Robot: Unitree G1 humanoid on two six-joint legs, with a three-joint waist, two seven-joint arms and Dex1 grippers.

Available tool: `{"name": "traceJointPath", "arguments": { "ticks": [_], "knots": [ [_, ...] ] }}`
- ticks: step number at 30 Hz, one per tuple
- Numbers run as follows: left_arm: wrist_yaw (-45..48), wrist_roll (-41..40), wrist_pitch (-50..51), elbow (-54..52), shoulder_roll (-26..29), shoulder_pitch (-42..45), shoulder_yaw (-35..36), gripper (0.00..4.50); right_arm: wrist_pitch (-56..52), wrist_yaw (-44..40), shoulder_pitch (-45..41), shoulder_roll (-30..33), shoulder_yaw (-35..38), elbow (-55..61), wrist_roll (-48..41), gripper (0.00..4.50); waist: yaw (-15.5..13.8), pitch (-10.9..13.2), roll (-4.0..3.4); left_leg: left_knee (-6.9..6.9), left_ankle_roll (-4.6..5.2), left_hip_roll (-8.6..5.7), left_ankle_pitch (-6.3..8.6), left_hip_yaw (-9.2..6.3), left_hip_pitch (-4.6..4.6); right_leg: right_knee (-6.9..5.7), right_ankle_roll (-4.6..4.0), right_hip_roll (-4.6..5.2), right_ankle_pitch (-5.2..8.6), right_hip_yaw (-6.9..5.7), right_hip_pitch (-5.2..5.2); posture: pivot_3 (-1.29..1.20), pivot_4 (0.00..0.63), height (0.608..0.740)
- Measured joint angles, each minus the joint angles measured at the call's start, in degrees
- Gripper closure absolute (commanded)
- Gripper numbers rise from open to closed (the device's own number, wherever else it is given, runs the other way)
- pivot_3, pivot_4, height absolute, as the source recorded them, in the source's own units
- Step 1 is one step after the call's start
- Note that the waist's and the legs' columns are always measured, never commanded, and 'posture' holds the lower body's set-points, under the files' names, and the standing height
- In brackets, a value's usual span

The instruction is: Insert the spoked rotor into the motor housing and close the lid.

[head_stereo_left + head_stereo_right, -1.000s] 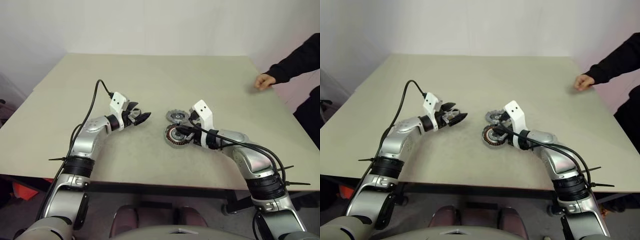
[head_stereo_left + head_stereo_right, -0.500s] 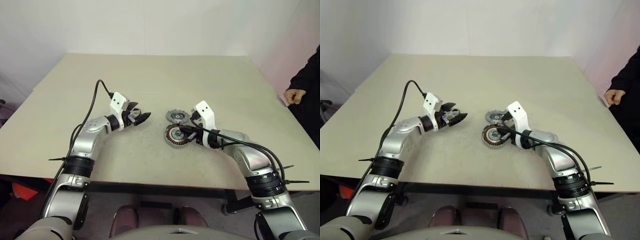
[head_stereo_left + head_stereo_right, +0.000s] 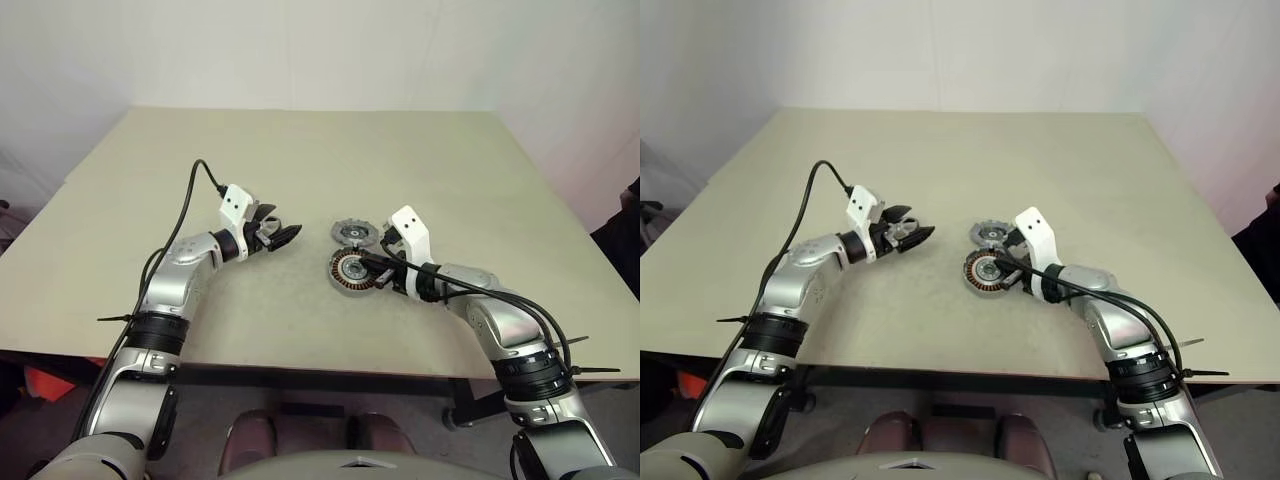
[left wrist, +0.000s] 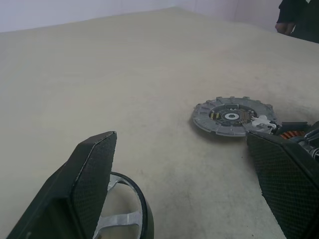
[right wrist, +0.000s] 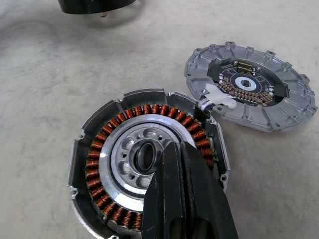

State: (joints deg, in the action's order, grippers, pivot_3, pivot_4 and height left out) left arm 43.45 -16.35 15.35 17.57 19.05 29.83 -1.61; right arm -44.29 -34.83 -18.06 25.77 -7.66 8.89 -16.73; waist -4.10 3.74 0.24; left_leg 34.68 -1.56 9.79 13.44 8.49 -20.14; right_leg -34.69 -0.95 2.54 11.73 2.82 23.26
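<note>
Angled down over the motor housing, the right gripper is seen with jaws pressed together, empty. Copper windings ring its silver hub; left of it, the left gripper is held level, jaws wide.

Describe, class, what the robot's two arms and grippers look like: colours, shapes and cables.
Both arms are silver-grey metal with black joint bands. Each wrist carries a white block-shaped camera housing, with a black cable looping back along the arm. The left gripper and right gripper each end in two black, tapered fingers with a fine mesh-textured inner face.
</note>
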Motion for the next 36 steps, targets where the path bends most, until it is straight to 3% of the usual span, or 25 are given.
{"name": "traceJointPath", "arguments": {
  "ticks": [13,36],
  "knots": [
    [-0.08,0.02,-0.14,0.11,-0.05,0.03,0.00,0.09,-0.23,0.55,-1.70,0.10,1.25,3.82,-1.08,4.47,-0.01,0.00,0.00,-0.03,-0.03,0.00,-0.02,-0.02,0.00,-0.01,-0.01,0.00,0.01,-0.04,0.00,0.00,0.000,0.740],
    [-0.17,0.09,-0.59,0.37,0.32,0.04,0.06,0.09,1.06,1.14,0.03,-0.72,0.94,0.57,-0.22,4.47,0.00,0.00,0.00,-0.03,-0.10,0.00,-0.06,-0.05,0.01,-0.04,-0.02,0.00,0.01,-0.06,-0.01,0.00,0.000,0.740]
  ]
}}
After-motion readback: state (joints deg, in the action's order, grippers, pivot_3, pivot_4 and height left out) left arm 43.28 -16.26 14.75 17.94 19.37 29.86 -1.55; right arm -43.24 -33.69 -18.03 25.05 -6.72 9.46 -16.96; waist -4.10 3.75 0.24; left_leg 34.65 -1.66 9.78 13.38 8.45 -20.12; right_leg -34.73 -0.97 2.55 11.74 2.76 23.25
